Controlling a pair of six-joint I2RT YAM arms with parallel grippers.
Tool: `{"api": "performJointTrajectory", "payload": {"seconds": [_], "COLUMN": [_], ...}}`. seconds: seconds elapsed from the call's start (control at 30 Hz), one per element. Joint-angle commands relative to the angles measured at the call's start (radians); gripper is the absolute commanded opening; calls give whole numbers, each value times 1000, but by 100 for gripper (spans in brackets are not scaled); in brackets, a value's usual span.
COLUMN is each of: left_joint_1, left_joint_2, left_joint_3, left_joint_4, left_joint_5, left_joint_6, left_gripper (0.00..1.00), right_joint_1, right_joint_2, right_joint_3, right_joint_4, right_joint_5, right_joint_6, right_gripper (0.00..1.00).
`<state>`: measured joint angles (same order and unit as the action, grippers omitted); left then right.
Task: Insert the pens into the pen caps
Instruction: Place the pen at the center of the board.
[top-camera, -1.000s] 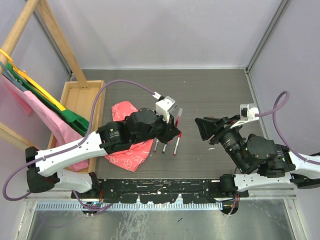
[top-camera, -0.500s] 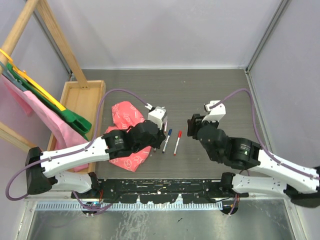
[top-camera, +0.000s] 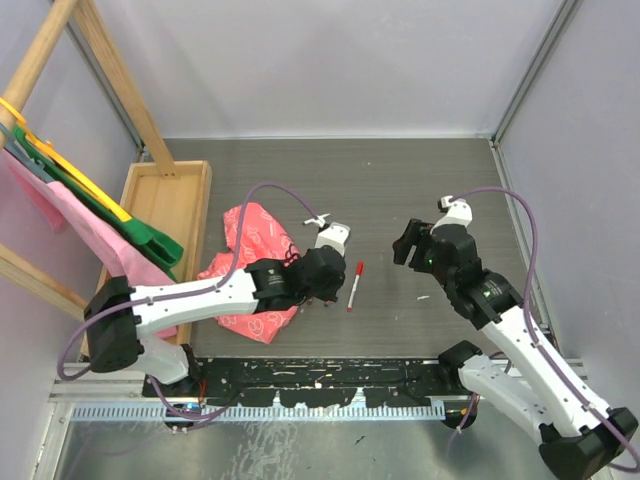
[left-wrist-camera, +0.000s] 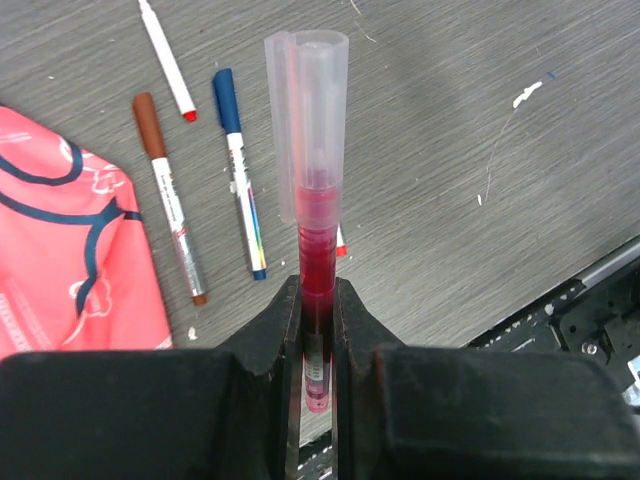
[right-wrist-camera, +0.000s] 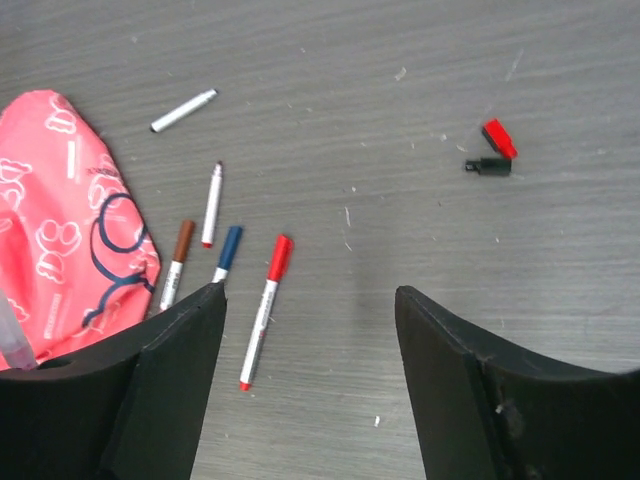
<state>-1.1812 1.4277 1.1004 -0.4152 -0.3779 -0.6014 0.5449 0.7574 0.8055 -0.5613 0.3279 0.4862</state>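
Right now my left gripper (left-wrist-camera: 318, 292) is clamped tight on a slim red-bodied pen with a clear plastic cap (left-wrist-camera: 308, 140), which sticks straight out past the fingertips above the grey wood-grain table (left-wrist-camera: 450, 120). Beneath it lie a brown-capped white pen (left-wrist-camera: 170, 205), a blue-capped white pen (left-wrist-camera: 238, 175) just beside it, and an uncapped white pen with a red tip (left-wrist-camera: 166, 60), all near the pink patterned cloth (left-wrist-camera: 60, 250). My right gripper (right-wrist-camera: 308, 296) hangs with its jaws spread wide and nothing between them. Under it a red-capped white pen (right-wrist-camera: 265, 305) lies next to the blue-capped one. A small loose red cap (right-wrist-camera: 498, 138) and a black cap (right-wrist-camera: 488, 166) sit close together, well apart from the pens.
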Motion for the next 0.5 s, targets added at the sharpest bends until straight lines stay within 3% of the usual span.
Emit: {"api": "performJointTrajectory", "payload": {"seconds": [0.0, 0.3, 0.47], "left_joint_1": [3, 3, 3], "left_joint_2": [63, 271, 410], "left_joint_3": [84, 216, 322], "left_joint_4": [86, 142, 101], "left_joint_5": [4, 76, 84], "left_joint_6": [-50, -84, -116], "left_gripper": [0, 0, 0], "right_joint_1": [-150, -200, -200], "right_joint_2": [-69, -255, -380], "right_joint_3": [-86, -146, -150], "right_joint_4": [70, 12, -33], "right_joint_5": [-221, -187, -67], "right_joint_6": [2, 36, 92], "right_gripper": [77, 84, 91]}}
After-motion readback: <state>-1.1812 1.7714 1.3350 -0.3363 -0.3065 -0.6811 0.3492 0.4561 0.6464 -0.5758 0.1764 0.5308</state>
